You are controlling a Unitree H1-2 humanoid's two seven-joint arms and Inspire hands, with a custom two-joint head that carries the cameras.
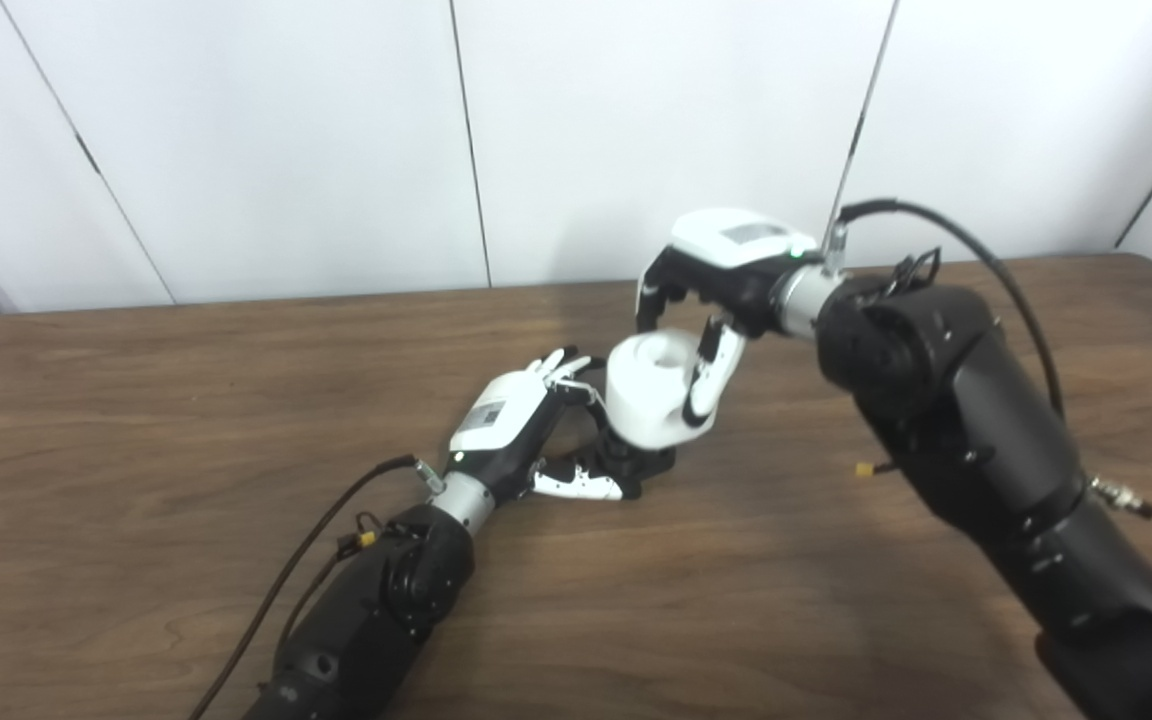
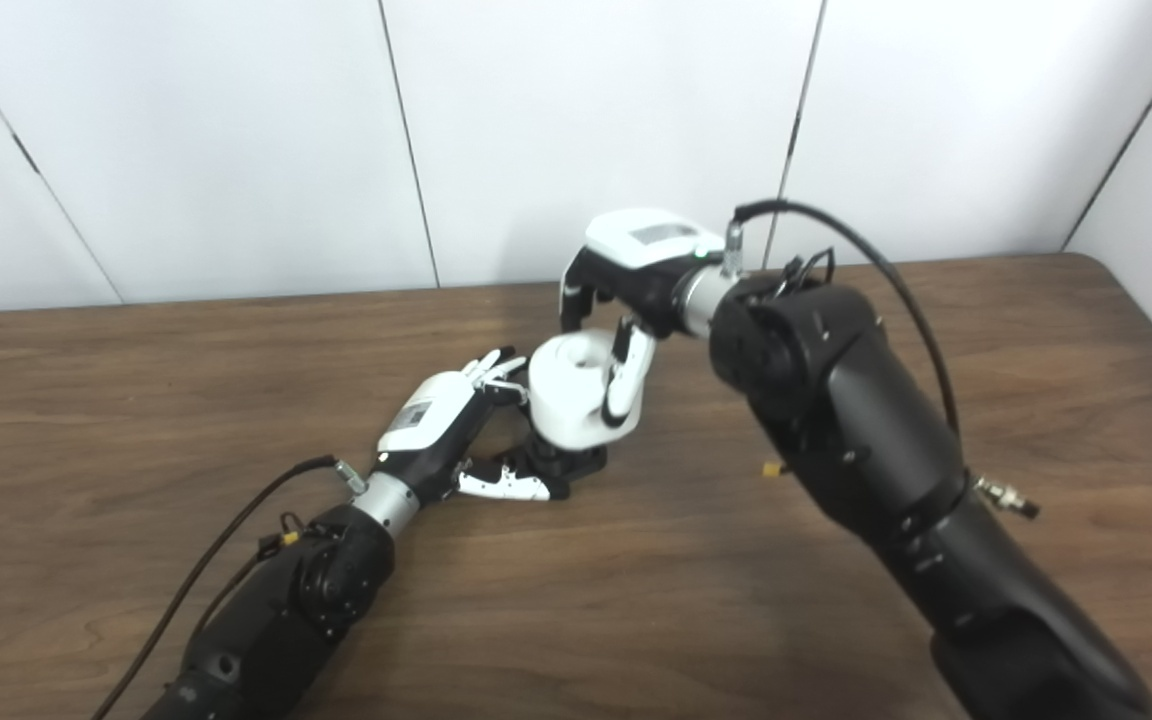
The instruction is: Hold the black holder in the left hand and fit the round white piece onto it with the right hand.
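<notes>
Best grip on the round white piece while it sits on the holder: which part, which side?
Probably the curved side wall of the round white piece, taken from above and the right, as the right hand has it now. The black holder fills the underside and the left hand crowds the left, so only the top and right flank are free.

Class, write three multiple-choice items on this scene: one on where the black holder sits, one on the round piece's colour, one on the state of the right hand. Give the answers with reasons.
1. Where is the black holder?
A. directly under the round piece
B. at the table's far right corner
C. in the right hand

2. What colour is the round piece?
A. red
B. white
C. blue

3. The right hand is
A. flat on the table
B. shut on the round piece
C. open, away from it

Answers: 1 A, it shows below the piece, beside the left hand. 2 B, plainly white. 3 B, its fingers wrap the piece.
</notes>
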